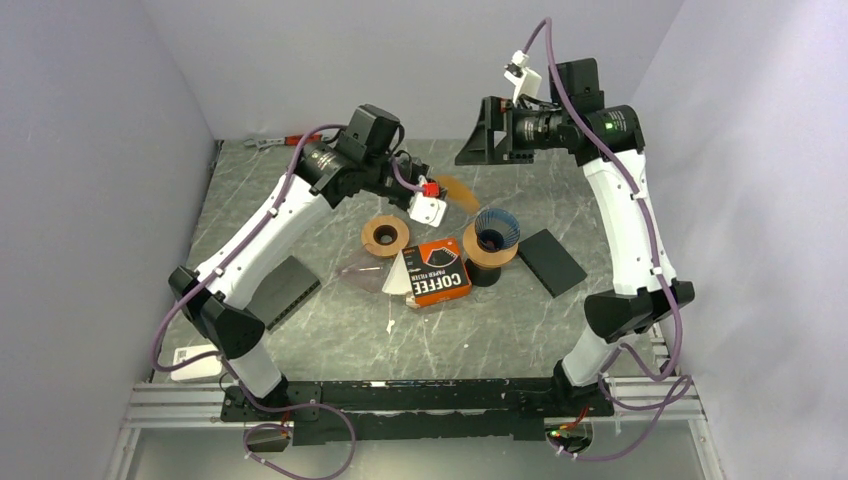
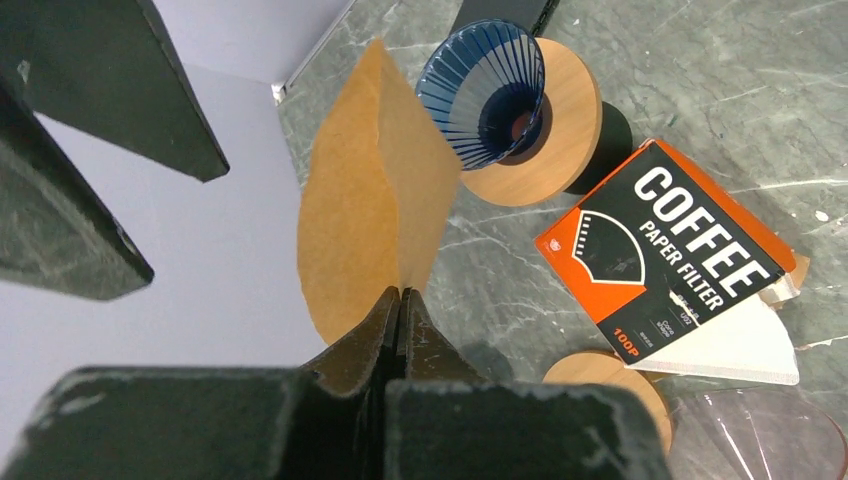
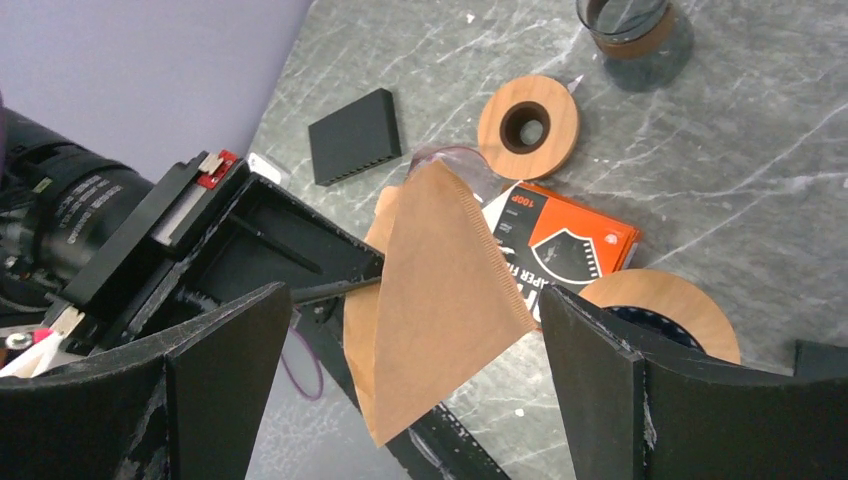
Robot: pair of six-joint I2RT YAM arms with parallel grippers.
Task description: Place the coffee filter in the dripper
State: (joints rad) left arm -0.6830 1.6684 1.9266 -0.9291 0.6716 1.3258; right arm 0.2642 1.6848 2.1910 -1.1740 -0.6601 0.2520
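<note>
Left gripper [image 2: 402, 300] clamped on brown coffee filter [image 2: 370, 200], its tip hidden between the fingers. Right gripper [image 3: 415, 300] wide open, empty. Blue dripper [image 2: 485, 90] mostly occluded in right wrist view.

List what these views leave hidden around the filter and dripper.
- Top view: filter's gripped corner behind the left hand.
- Left wrist: its gripped corner buried between the shut fingers.
- Right wrist: dripper cone mostly behind the camera's own finger; glass vessel cut by the top edge.
</note>
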